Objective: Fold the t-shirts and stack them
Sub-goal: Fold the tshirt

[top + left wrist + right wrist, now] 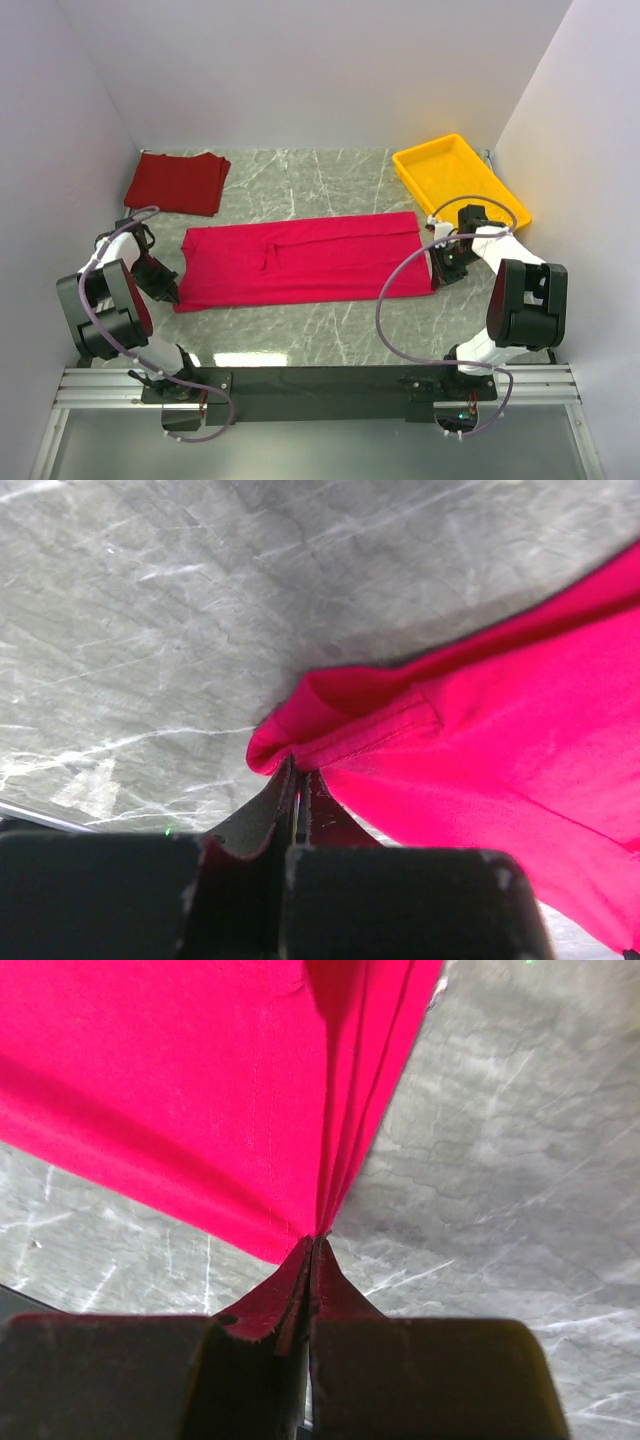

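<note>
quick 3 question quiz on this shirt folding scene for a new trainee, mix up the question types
1. True or false: the left gripper and the right gripper are each shut on an end of the crimson t-shirt.
2. Where is the maroon t-shirt?
A. on top of the crimson t-shirt
B. folded at the far left corner of the table
C. hanging from the right gripper
3. Fill in: the yellow tray sits at the table's far ____ corner.

Key: 1 true; 2 B; 3 right.
</note>
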`<control>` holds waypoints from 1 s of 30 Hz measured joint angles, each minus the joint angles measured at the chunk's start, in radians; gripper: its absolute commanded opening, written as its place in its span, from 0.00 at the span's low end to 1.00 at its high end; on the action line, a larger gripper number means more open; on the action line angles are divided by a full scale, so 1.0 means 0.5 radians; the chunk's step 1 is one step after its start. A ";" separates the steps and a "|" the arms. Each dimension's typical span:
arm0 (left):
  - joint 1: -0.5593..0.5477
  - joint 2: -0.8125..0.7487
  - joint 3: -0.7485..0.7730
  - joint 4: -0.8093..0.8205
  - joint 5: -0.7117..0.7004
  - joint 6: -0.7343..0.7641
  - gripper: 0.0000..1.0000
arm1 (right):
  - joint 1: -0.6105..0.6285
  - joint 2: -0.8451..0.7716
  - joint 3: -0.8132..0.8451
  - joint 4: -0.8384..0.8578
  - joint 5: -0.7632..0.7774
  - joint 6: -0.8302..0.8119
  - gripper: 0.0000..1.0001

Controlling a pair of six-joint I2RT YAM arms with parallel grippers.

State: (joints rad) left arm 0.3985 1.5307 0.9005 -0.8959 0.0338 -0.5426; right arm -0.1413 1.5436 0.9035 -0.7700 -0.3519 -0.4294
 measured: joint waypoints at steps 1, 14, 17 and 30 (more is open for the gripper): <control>0.001 0.017 -0.004 0.003 0.004 0.000 0.01 | 0.000 0.008 -0.009 0.002 0.002 -0.007 0.00; -0.011 0.047 -0.024 -0.022 -0.017 -0.028 0.01 | -0.002 0.016 -0.066 0.014 0.075 -0.038 0.00; -0.058 0.076 -0.024 -0.032 -0.062 -0.046 0.03 | -0.002 0.017 -0.066 0.016 0.079 -0.045 0.00; -0.150 -0.208 0.282 -0.231 -0.459 -0.079 0.50 | -0.007 -0.056 -0.060 0.031 0.233 -0.083 0.39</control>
State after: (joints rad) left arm 0.3237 1.4265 1.0416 -1.0115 -0.1959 -0.5823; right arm -0.1448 1.5158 0.8734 -0.7544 -0.2352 -0.4709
